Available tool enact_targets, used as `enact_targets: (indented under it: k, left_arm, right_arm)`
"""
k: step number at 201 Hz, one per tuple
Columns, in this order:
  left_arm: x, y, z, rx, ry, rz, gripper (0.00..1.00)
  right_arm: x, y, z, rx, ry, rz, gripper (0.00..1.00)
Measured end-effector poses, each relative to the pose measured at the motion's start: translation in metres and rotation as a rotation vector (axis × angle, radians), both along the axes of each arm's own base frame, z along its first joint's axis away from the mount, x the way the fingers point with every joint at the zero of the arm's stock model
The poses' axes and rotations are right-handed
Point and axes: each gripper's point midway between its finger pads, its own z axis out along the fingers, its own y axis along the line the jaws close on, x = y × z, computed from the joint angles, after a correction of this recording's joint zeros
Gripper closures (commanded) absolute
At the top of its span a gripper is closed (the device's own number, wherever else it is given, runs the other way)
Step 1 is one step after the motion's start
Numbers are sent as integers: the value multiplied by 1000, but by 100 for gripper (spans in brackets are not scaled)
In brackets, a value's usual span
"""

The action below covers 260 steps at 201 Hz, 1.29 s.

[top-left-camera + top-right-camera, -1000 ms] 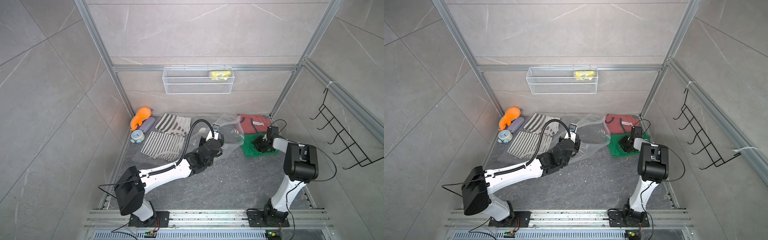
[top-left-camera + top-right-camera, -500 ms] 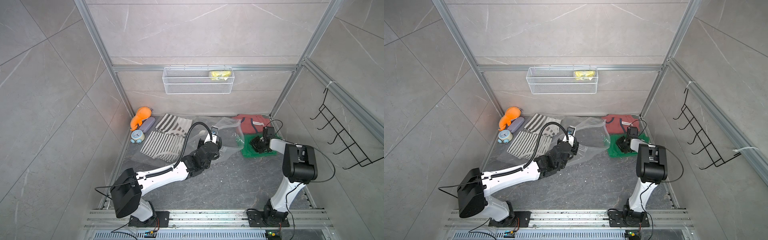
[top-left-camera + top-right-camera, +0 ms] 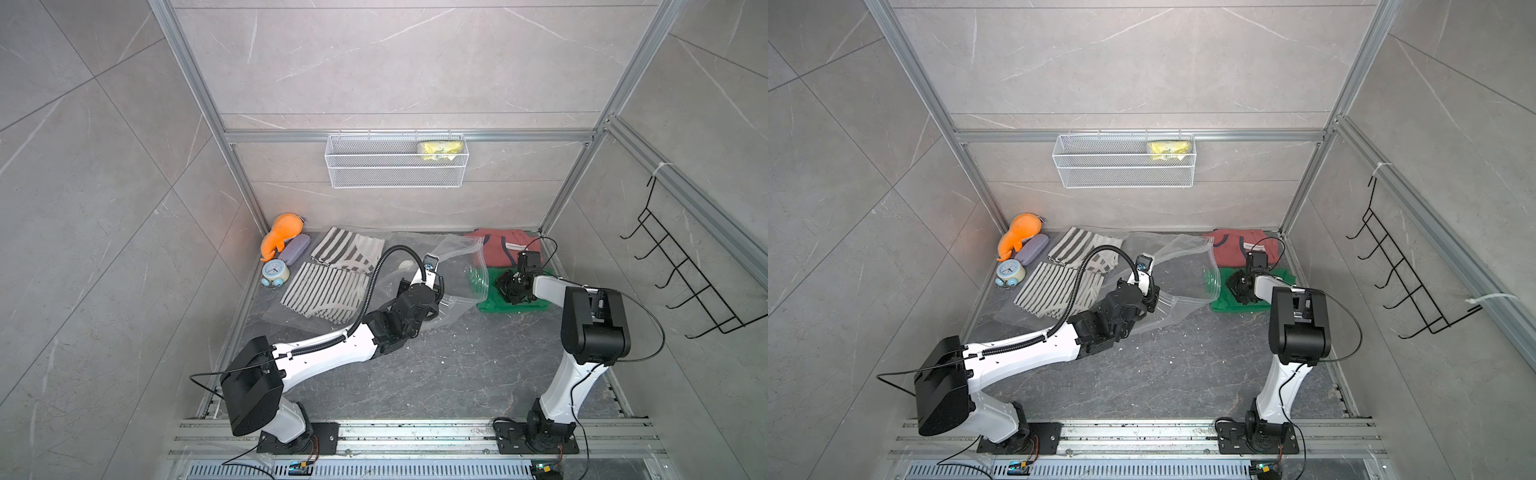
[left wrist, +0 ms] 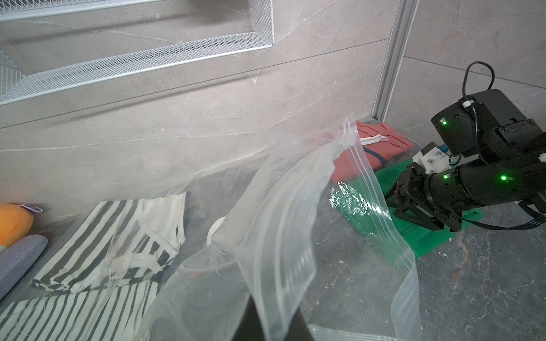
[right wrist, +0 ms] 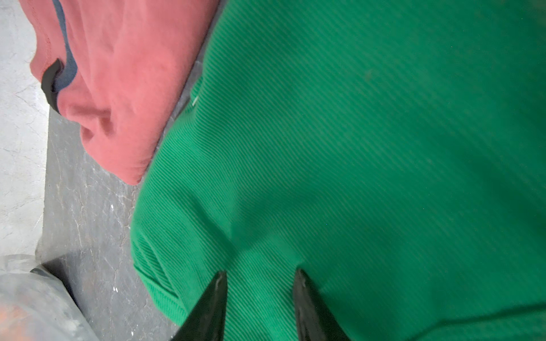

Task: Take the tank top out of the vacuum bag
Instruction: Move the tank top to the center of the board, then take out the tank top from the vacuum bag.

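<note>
The left gripper (image 3: 435, 291), clamped shut on the bag (image 4: 280, 221) at its mouth, has barely moved, and the mouth still lies over the green top's edge. Only the bag's edge still overlaps the top's near side. The right gripper (image 5: 260, 273) rests on the top, jaws partly apart and easing wider, with no fold pinched. Removal is judged nearly complete.
</note>
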Motion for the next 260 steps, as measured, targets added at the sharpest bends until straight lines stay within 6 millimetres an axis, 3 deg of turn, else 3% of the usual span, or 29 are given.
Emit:
enact_targets:
  k: [30,48,74,111,137,162,176,201,260]
  left_arm:
    - [1,-2,-7,14,9,-3,100]
    - [2,-7,-16,37,23,-8,100]
    - [3,-14,-26,59,39,-22,100]
    - [0,-30,-34,66,68,-93,100]
    - [-5,-39,-41,70,91,-147,100]
    - [-7,-42,-43,69,97,-162,100]
    - [-7,-42,-43,70,97,-163,100]
    - [-8,-44,-43,65,101,-179,100]
    - [-15,-60,-58,66,136,-263,100]
  right_arm:
    - [-4,1,5,-18,30,35,56]
    - [-2,0,19,-40,23,62,54]
    - [-9,-4,56,-91,-22,86,53]
    - [-20,5,129,-114,-210,143,56]
    - [-32,23,153,-80,-315,219,60]
    - [-40,55,150,-6,-358,326,66]
    - [-47,81,144,55,-375,406,72]
    - [-55,128,134,161,-416,524,74]
    - [-57,217,89,290,-433,690,78]
